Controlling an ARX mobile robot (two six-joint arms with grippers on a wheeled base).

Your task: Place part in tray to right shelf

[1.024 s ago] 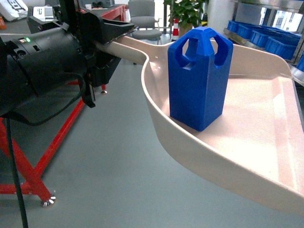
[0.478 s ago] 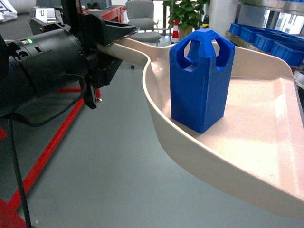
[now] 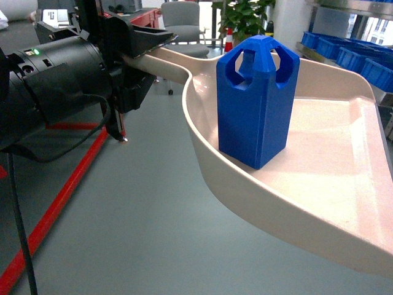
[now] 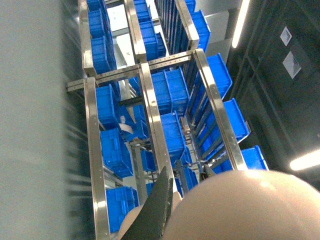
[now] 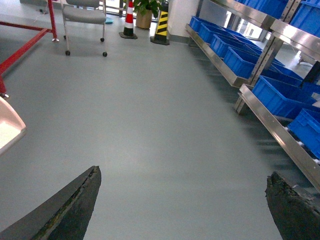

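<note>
The blue part (image 3: 255,104) stands upright in the cream tray (image 3: 331,184), near its left rim. My left gripper (image 3: 144,46) is shut on the tray's long handle (image 3: 166,64) and holds it above the floor. In the left wrist view the tray's underside (image 4: 250,205) fills the lower right, with one dark finger (image 4: 159,205) against the handle. The right shelf (image 5: 270,95) with its blue crates runs along the right, and also shows as the steel rack (image 4: 150,100). My right gripper (image 5: 184,175) hangs open over bare floor, with a corner of the tray (image 5: 10,127) at its far left.
A red metal frame (image 3: 55,209) lies on the grey floor at the left. At the back stand a grey chair (image 3: 184,21), a potted plant (image 3: 245,15) and a traffic cone (image 3: 228,38). A yellow-black post (image 5: 162,22) stands near the shelf's far end.
The floor and red frame have slid left and down in the head view, its foot leaving view. The tray, the part and my left gripper keep the same places in the frame.
</note>
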